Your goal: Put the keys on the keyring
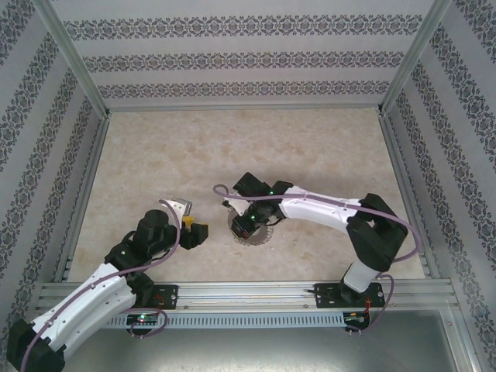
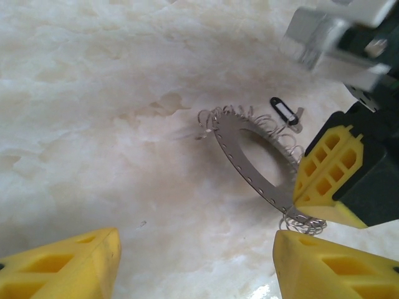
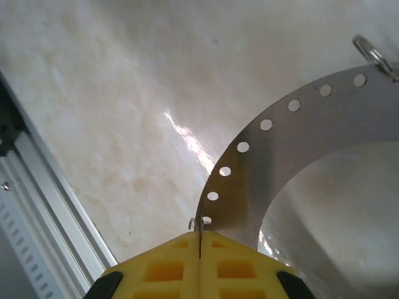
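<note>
From the camera above, a pale marble-patterned table (image 1: 232,147) sits inside walls (image 1: 232,58) papered in grey floral stripes. The left arm reaches up from the bottom-left corner. The left gripper (image 1: 196,231) hangs just left of centre, its yellow fingers apart with nothing between them. The right arm bends in from the right, and the right gripper (image 1: 246,223) is holding the keyring (image 1: 260,236). The keyring is a flat grey ring held up off the table near the front middle, just right of the left gripper. From the left wrist camera, the left gripper (image 2: 196,249) shows as two yellow fingertips at the bottom corners, spread wide over bare table and holding nothing. Ahead of them the keyring (image 2: 240,156) is held tilted. It is a metal band with a wide round hole, a row of small punched holes, and thin wire loops (image 2: 274,128) along its rim. The right gripper (image 2: 324,180) pinches the ring's right edge. The key (image 2: 283,112), tiny with a dark oval head, lies on the table just beyond the ring's far rim. Whether it touches the loops cannot be told. From the right wrist camera, the right gripper (image 3: 199,249) has its two yellow fingers closed flush together, pinching the near edge of the keyring (image 3: 293,137), which curves away to the upper right. A silver rail (image 3: 37,205) runs along the left.
</note>
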Action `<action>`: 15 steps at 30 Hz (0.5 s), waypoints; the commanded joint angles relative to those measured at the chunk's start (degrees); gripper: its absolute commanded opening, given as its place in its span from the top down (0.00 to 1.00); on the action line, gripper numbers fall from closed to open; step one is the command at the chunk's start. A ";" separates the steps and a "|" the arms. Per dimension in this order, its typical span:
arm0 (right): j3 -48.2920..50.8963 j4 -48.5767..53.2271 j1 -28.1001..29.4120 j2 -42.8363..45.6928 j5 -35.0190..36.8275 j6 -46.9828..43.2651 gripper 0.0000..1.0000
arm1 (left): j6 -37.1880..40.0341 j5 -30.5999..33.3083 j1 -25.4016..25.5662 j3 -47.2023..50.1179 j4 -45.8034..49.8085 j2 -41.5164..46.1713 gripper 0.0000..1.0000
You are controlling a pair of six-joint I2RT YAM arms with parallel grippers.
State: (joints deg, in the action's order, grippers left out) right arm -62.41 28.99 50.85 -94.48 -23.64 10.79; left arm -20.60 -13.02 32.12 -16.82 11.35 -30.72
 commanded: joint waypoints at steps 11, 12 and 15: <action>14.07 -20.44 0.63 17.02 4.87 -4.95 1.00 | -3.20 -5.86 -0.57 -2.23 -6.38 2.16 0.39; 15.54 -22.01 0.63 18.51 5.08 -5.78 1.00 | -4.09 -6.17 -0.55 -2.49 -6.70 1.21 0.38; 19.25 -27.95 0.87 22.10 4.70 -8.08 1.00 | -7.97 -7.30 -0.55 -2.60 -8.41 -1.40 0.30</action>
State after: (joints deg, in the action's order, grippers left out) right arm -45.56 9.61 50.89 -75.11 -19.79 6.48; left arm -24.27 -18.35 32.12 -17.82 6.94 -30.89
